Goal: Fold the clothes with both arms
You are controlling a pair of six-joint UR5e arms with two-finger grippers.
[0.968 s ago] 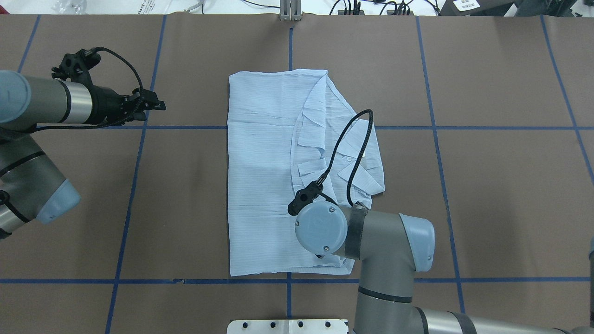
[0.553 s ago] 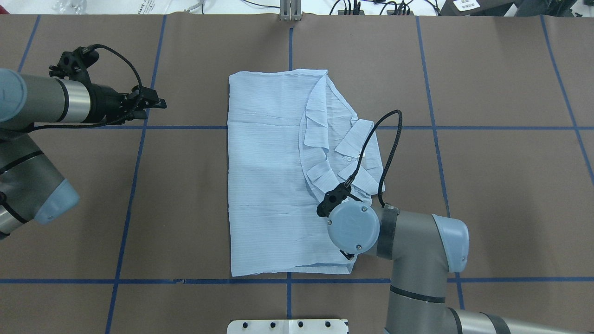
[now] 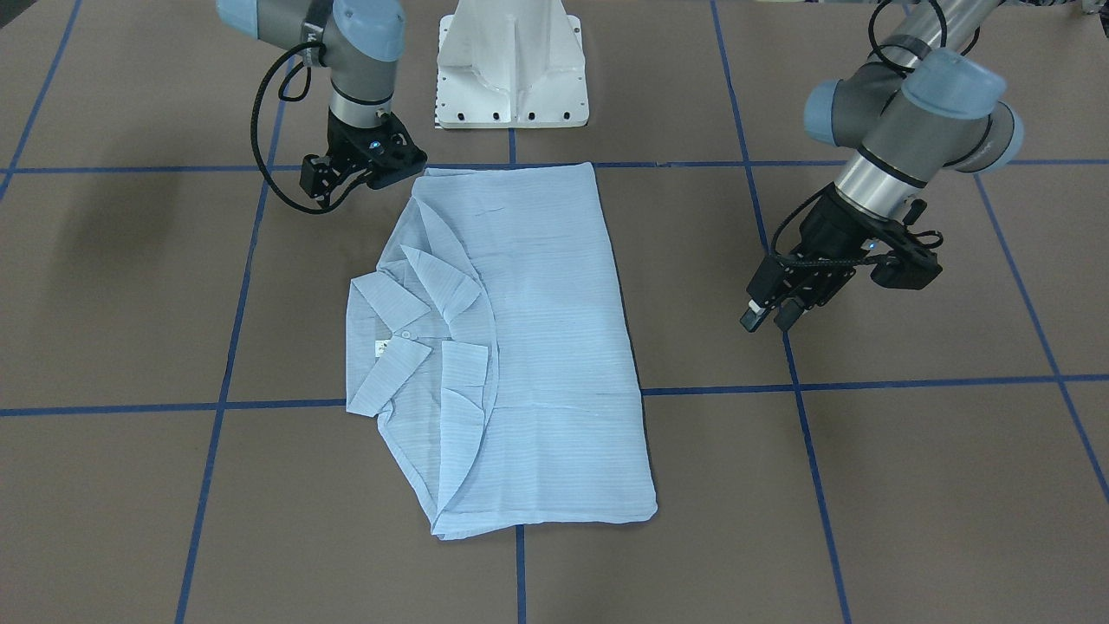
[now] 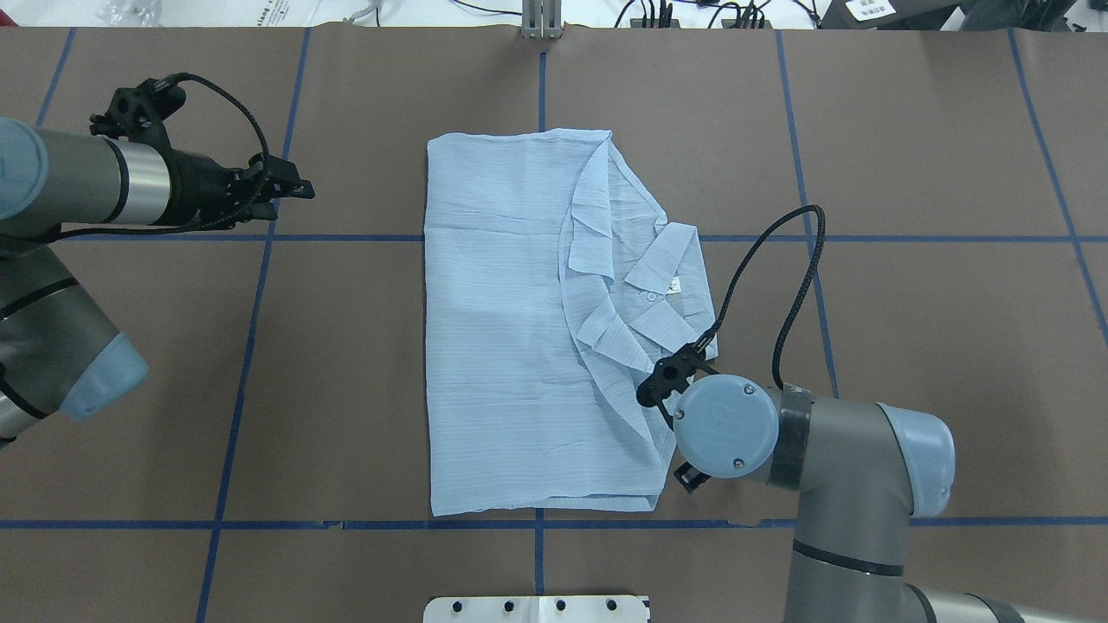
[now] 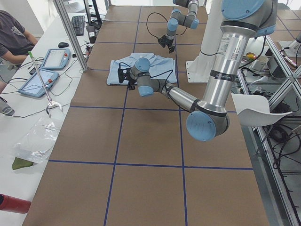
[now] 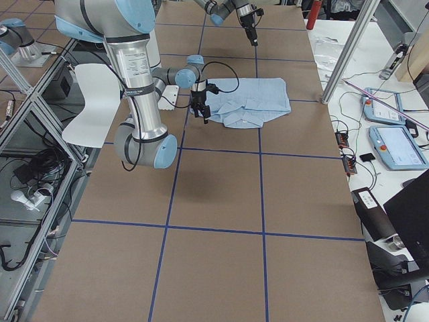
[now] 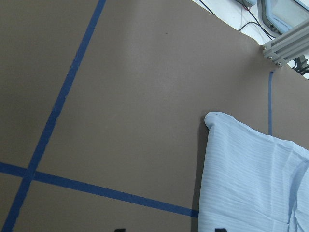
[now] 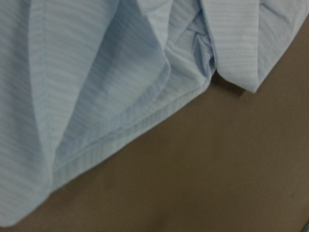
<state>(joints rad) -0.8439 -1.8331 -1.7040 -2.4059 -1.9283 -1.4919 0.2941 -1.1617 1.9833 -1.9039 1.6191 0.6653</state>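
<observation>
While I watch remotely, the right gripper [image 3: 374, 171] hangs just off the near right corner of the shirt [image 4: 511, 346], gripping nothing; its jaws are wide apart. The shirt lies folded flat mid table [image 4: 909, 346], collar [image 4: 658, 285] toward the robot's right. Farther out, the left gripper [image 3: 766, 317] hovers spread, empty, well clear of it.

brown table [image 4: 909, 346] crossed by blue tape lines [image 4: 952, 238], folded pale-blue shirt [image 4: 502, 346] lying flat over two lines, white pedestal base [image 3: 511, 69] near the shirt's robot-side edge
</observation>
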